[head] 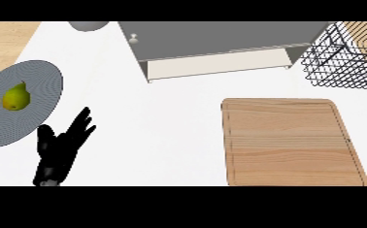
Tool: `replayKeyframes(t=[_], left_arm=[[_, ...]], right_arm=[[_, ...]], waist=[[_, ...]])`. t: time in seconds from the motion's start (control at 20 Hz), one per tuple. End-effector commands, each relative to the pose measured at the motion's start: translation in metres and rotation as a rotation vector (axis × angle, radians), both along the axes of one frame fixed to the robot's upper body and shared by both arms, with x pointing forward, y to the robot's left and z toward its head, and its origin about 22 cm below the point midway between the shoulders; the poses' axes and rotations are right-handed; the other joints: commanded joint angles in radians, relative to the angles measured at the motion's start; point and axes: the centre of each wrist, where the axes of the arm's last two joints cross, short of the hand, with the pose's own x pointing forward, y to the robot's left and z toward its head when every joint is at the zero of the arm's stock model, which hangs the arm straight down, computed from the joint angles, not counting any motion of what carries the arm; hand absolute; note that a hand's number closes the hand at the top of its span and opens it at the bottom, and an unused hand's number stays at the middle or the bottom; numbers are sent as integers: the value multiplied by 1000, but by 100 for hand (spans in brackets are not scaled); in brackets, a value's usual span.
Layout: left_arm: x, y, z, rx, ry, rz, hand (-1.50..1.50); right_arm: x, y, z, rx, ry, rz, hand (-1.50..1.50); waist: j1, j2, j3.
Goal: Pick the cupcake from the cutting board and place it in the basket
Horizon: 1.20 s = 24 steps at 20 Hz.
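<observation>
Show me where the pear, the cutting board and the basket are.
pear (16,97), head view, its body.
cutting board (290,142), head view, bare wooden top.
basket (331,59), head view, wire side wall.

On the bench (179,125), the cutting board (290,142) lies at the near right, with the basket (335,57) behind it at the far right. A cabinet (222,45) stands at the far middle. At the left, a plate (32,101) carries a pear (16,96), and the left hand (63,149) rests just beside the plate's near edge.

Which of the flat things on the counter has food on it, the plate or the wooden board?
The round grey plate at the left edge, which holds a yellow-green pear. The rectangular wooden cutting board shows only bare wood.
</observation>
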Motion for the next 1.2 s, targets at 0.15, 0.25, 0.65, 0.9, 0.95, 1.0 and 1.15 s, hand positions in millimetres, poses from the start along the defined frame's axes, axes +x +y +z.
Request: replayKeyframes(t=[0.15,0.25,0.65,0.9,0.95,1.0,1.15], left_arm=[[4,-1,-7,1,120,0,0],[2,-4,-6,-1,108,3,0],[6,5,-12,4,114,28,0],[-4,8,-26,-19,98,30,0],[-13,-9,-24,-8,117,31,0],[-7,-5,-22,-10,119,13,0],[-16,-12,-21,-3,126,24,0]], right_arm=[[-21,-38,-18,-170,91,15,-150],[-22,-42,-22,-184,53,-11,-150],[-31,-62,11,-71,-81,-31,-150],[-45,-80,21,58,-116,-137,-150],[-59,-93,17,34,-116,-151,-150],[-62,-97,25,24,-116,-175,-150],[-92,-122,10,23,-108,-212,-150]], waist=[[8,15,-8],[10,12,-8],[-2,9,-9],[-5,9,-10],[-5,7,-9],[-7,7,-9],[-14,5,-8]])
